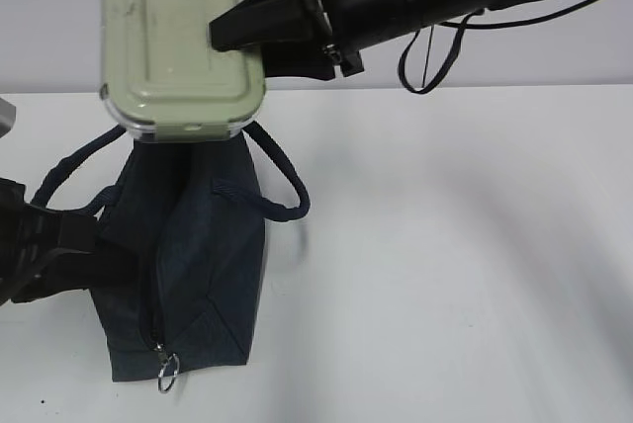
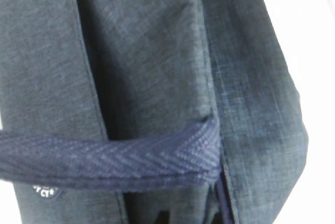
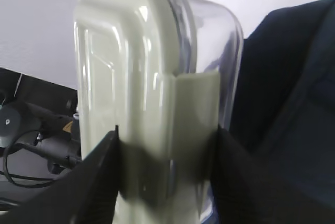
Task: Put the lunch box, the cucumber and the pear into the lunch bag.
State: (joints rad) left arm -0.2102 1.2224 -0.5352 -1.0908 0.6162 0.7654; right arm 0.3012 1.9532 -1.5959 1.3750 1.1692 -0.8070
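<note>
Lunch box in right pincer, aloft.

The lunch box stands on edge mid-frame, sage lid toward nine o'clock, clear base toward three. The right gripper's black fingers clamp it from six o'clock. The navy lunch bag lies at three o'clock.

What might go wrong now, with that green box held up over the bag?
The right hand grips the lunch box by one side only, so it might slip or swing. The lunch bag mouth looks narrow, held by the left hand at one side; the box may catch on the rim.
</note>
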